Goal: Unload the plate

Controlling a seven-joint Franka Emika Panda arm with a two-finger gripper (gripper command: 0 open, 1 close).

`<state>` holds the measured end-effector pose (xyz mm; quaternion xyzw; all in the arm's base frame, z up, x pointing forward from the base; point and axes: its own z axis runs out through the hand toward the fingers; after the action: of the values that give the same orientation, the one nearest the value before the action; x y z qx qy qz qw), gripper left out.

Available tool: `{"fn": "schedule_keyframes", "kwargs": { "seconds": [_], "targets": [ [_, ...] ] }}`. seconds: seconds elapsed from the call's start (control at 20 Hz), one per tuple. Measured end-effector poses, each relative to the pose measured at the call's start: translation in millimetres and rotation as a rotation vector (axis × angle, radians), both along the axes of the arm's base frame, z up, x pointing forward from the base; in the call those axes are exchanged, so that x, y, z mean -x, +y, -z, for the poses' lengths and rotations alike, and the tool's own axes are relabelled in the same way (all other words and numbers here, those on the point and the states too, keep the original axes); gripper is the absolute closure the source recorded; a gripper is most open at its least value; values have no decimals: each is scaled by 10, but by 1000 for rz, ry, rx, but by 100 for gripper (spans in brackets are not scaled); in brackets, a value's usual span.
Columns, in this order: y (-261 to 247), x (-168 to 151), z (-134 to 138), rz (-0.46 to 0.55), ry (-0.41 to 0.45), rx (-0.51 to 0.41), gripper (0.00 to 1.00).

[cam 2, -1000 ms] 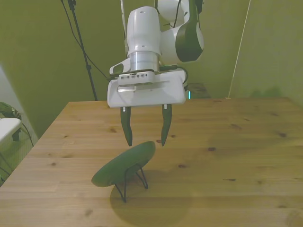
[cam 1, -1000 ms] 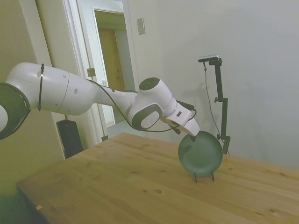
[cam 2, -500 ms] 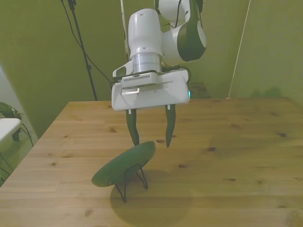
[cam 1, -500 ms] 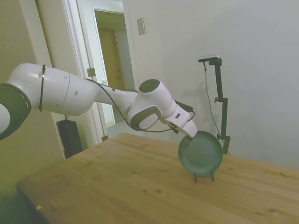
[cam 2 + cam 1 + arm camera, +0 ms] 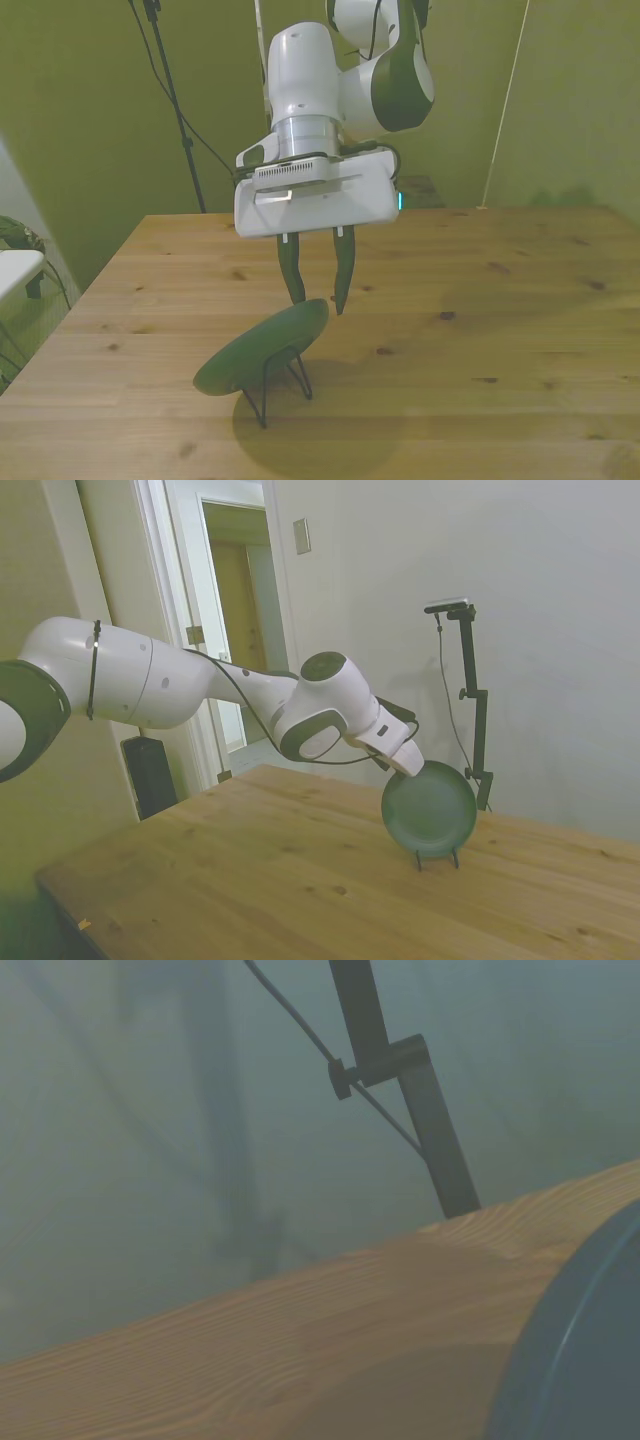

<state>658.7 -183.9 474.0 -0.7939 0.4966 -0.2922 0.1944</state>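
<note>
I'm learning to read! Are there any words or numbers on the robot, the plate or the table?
None can be read. The round dark green plate on its thin black wire stand is plain, the wooden table is bare wood, and the white robot arm and its claw show no letters or numbers.

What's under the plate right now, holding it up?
A thin black wire stand props the tilted plate on the wooden table. Two legs show in front; the plate hides the stand's upper part. The claw straddles its top rim.
</note>
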Motion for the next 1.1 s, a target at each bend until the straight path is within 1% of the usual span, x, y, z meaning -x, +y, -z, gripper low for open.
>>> {"fn": "schedule_keyframes", "kwargs": {
  "seconds": [0.45,0.65,0.9,1.1],
  "targets": [
    [1,-2,-26,-2,-5,-1,100],
    [14,15,-110,-4,-17,-4,100],
    [53,72,-318,-15,-46,-10,100],
    [238,160,-695,-46,-92,-9,100]
  ]
}}
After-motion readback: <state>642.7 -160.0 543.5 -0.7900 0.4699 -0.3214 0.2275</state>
